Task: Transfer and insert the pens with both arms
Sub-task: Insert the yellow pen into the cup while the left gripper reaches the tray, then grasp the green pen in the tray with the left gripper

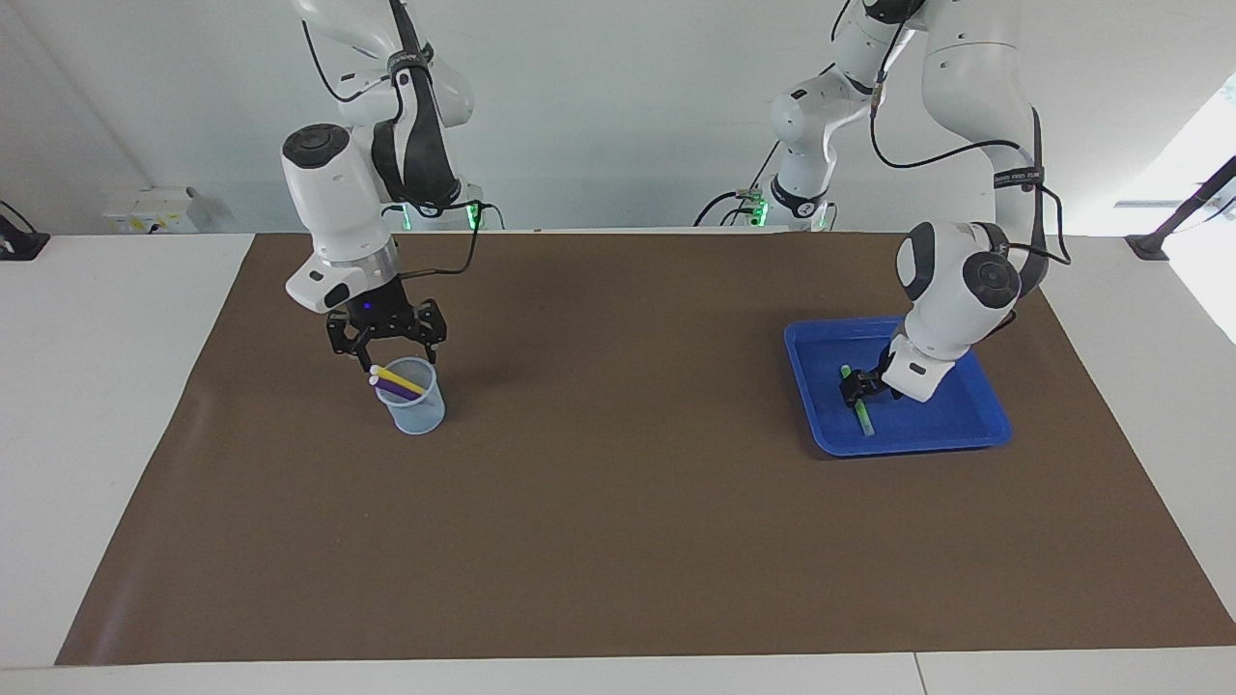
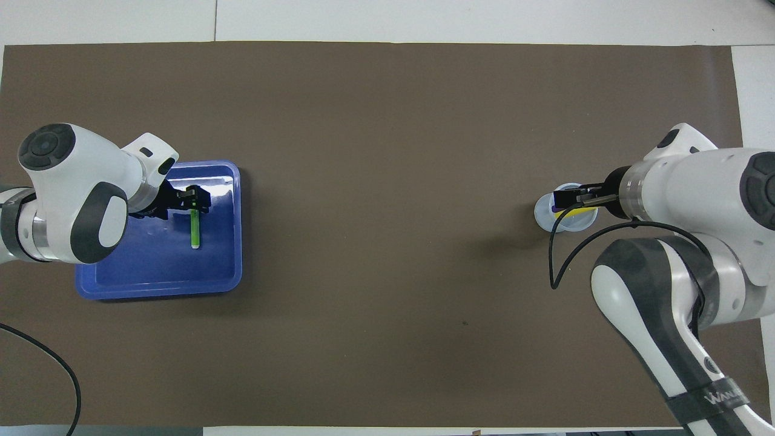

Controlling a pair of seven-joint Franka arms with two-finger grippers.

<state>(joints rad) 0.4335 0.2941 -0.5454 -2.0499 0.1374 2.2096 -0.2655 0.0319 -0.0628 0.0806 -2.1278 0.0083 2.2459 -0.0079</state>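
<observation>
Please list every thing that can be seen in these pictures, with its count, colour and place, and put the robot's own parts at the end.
brown paper mat: one, brown, covering the white table.
blue plastic tray: one, blue, toward the left arm's end.
green marker pen: one, green, lying in the tray.
clear plastic cup: one, pale bluish, toward the right arm's end.
yellow marker pen: one, yellow, leaning in the cup.
purple marker pen: one, purple, leaning in the cup.
left end effector: one, black, down at the green pen.
right end effector: one, black, open, over the cup.
</observation>
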